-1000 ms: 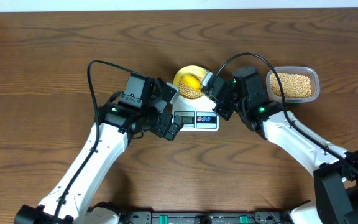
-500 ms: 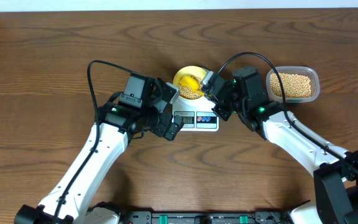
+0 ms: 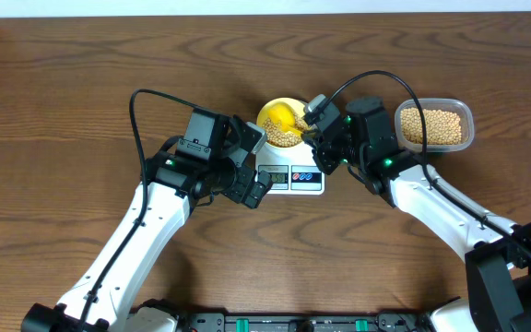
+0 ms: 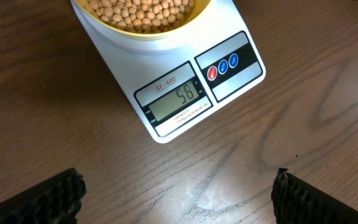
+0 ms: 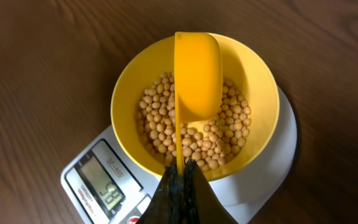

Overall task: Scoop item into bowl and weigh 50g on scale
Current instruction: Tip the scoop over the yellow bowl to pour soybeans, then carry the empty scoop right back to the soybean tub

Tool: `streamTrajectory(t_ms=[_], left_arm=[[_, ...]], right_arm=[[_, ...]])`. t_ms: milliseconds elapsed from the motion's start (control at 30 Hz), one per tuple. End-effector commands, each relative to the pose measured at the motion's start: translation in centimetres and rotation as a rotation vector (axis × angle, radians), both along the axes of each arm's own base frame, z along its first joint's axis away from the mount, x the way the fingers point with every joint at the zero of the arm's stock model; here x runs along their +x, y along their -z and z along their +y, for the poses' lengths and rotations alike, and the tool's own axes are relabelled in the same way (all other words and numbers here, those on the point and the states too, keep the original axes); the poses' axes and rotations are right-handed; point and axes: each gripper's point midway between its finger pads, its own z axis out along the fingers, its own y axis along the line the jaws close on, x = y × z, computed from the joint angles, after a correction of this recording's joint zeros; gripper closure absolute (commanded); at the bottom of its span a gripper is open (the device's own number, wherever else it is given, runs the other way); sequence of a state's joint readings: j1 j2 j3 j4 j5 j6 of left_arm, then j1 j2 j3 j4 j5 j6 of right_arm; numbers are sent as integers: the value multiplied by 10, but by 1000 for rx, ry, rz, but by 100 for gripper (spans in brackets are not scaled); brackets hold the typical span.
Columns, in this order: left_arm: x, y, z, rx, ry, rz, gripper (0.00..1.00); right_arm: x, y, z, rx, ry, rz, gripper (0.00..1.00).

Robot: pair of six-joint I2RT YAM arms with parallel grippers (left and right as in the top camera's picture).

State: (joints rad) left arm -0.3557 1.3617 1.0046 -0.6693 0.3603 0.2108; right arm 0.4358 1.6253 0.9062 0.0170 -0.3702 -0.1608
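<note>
The yellow bowl [image 5: 124, 93] stands on the white scale [image 5: 82, 186] and holds a layer of tan beans [image 5: 232, 121]. My right gripper [image 5: 180, 173] is shut on the thin handle of a bright yellow scoop [image 5: 197, 74], which hangs over the beans inside the bowl, rolled on its side with no beans showing in it. In the left wrist view the scale [image 4: 235, 78] shows 58 on its display [image 4: 178, 99]. My left gripper [image 4: 179, 196] is open above bare table just in front of the scale, with nothing between its fingers [image 4: 58, 198].
A clear plastic tub [image 3: 434, 124] of beans stands to the right of the scale [image 3: 289, 180], behind my right arm. Both arms crowd the bowl [image 3: 270, 112] from either side. Bare wooden table lies all around.
My right wrist has tipped up a little over the bowl and the scoop has shifted slightly with it. The left arm has not moved.
</note>
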Motion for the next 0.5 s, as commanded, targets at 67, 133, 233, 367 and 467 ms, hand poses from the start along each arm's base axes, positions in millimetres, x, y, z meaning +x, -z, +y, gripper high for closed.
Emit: streamTrajectory(t_ms=[67, 133, 233, 367, 467], left_arm=[[-1, 4, 1, 13, 10, 2, 2], [-1, 4, 1, 13, 9, 2, 2], [-1, 4, 1, 13, 10, 2, 2], [-1, 4, 1, 13, 10, 2, 2], [-1, 4, 1, 13, 10, 1, 2]], right_arm=[[-6, -2, 10, 85, 4, 82, 99], [-7, -2, 10, 108, 30, 114, 99], [-7, -2, 10, 137, 66, 154, 99], [-5, -2, 8, 169, 109, 197, 99], [-6, -5, 7, 200, 95, 219, 99]])
